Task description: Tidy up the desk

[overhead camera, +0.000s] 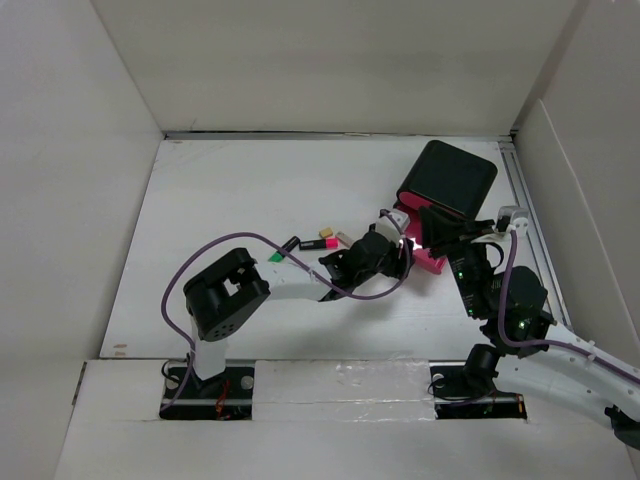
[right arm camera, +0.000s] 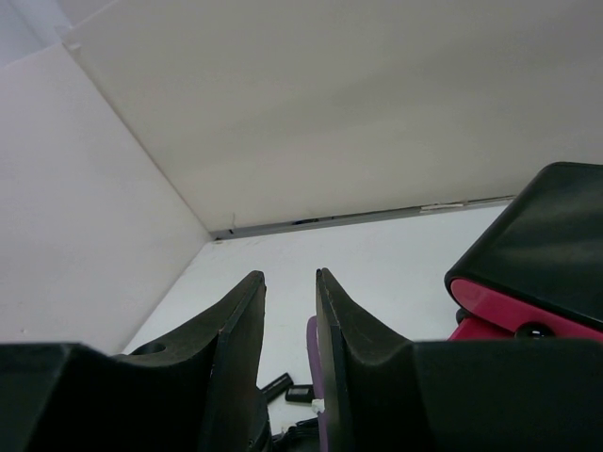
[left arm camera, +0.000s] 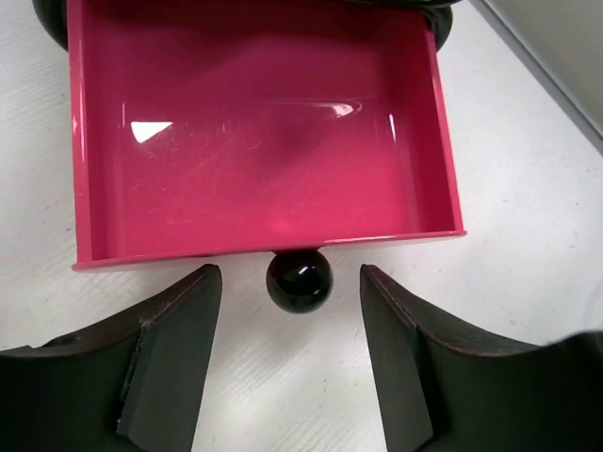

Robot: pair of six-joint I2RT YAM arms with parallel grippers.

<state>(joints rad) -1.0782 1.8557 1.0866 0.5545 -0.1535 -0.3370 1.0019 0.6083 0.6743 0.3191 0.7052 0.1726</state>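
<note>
The desk (overhead camera: 250, 200) is a white tabletop. A black box with pink drawers (overhead camera: 452, 176) stands at the back right. Its lower pink drawer (left arm camera: 254, 132) is pulled out and empty, and also shows in the top view (overhead camera: 430, 260). My left gripper (left arm camera: 289, 311) is open, its fingers either side of the drawer's black knob (left arm camera: 299, 280) without touching it; in the top view it (overhead camera: 402, 247) is at the drawer front. My right gripper (right arm camera: 290, 282) is held above the desk beside the box (right arm camera: 542, 235), jaws only narrowly apart and empty; it also shows in the top view (overhead camera: 432, 218).
Several small items lie left of the drawer: a black marker (overhead camera: 290, 243), a green piece (overhead camera: 278, 257), a yellow and red piece (overhead camera: 316, 243). White walls close in the desk on three sides. A metal rail (overhead camera: 528, 210) runs along the right edge.
</note>
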